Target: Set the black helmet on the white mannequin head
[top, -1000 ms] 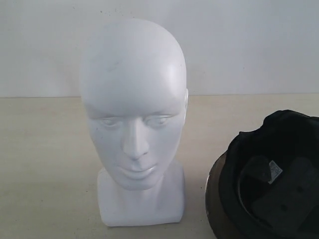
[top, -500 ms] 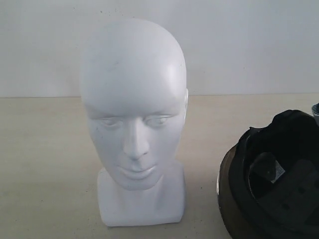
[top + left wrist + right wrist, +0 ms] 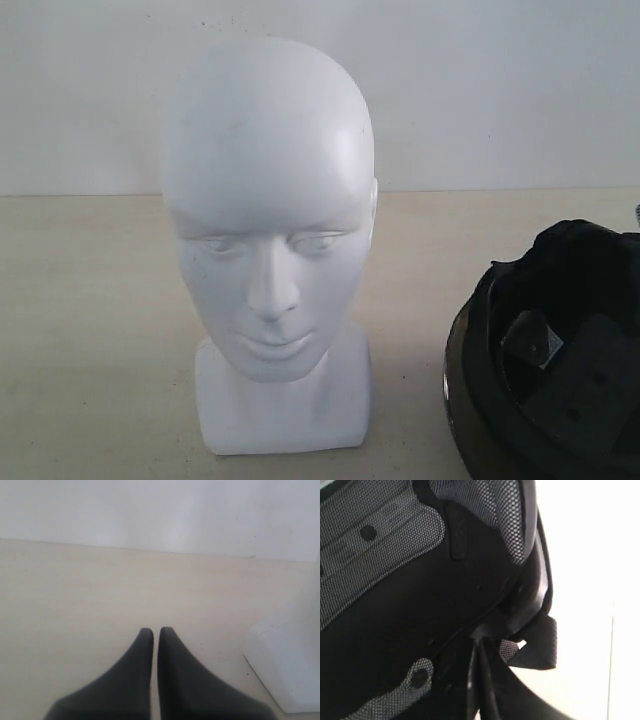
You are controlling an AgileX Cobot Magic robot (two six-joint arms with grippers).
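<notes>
Here, white mannequin head (image 3: 268, 230), mesh-padded helmet (image 3: 560, 360)

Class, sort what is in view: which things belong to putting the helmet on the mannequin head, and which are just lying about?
Belongs: black helmet, white mannequin head, right gripper shut on the helmet's rim.
Just there: beige table, white wall, left gripper, shut, empty.

The mannequin head (image 3: 268, 250) is white, the helmet (image 3: 560, 360) black with grey dotted-mesh padding (image 3: 375, 545), the counter (image 3: 90, 330) pale beige.
</notes>
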